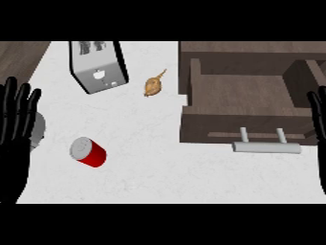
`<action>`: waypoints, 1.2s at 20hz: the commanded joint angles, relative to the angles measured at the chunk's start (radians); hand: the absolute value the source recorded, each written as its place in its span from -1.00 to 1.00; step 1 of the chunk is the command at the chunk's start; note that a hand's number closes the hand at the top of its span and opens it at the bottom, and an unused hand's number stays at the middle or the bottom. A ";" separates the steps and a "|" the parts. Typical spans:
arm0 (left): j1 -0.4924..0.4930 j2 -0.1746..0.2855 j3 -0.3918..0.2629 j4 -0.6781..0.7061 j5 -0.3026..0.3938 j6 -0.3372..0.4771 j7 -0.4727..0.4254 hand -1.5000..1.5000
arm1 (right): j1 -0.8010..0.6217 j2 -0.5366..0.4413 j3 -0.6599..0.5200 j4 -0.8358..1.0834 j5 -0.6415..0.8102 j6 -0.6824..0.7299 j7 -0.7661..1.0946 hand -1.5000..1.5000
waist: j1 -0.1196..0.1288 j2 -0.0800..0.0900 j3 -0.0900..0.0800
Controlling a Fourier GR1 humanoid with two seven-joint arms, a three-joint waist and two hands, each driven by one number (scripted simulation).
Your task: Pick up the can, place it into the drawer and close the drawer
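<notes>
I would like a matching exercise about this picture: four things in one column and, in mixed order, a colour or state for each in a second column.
Things:
1. can
2. drawer
3. toaster
4. onion

Colour or state:
A. pulled open, wooden brown
B. silver with black sides
C. red with a grey top
D. tan

Pairs: 1-C, 2-A, 3-B, 4-D

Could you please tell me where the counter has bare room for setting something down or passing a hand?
The widest bare patch lies between the can and the drawer front, below the onion. Another strip runs along the near edge of the counter. It is tighter between the toaster and the onion.
</notes>
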 commanded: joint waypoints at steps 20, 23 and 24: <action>0.140 0.437 0.177 0.072 0.687 -0.649 0.209 -1.00 | 0.144 0.005 -0.011 0.002 0.005 0.021 0.140 -1.00 | -0.027 0.027 -0.013; 0.231 0.367 0.170 0.053 0.620 -0.683 0.181 -1.00 | 0.175 0.010 -0.032 0.014 -0.021 0.046 0.109 -1.00 | -0.024 0.026 -0.013; 0.150 0.361 0.165 0.074 0.628 -0.643 0.223 -1.00 | 0.144 -0.010 -0.053 -0.070 -0.030 0.034 0.199 -1.00 | -0.027 0.027 -0.013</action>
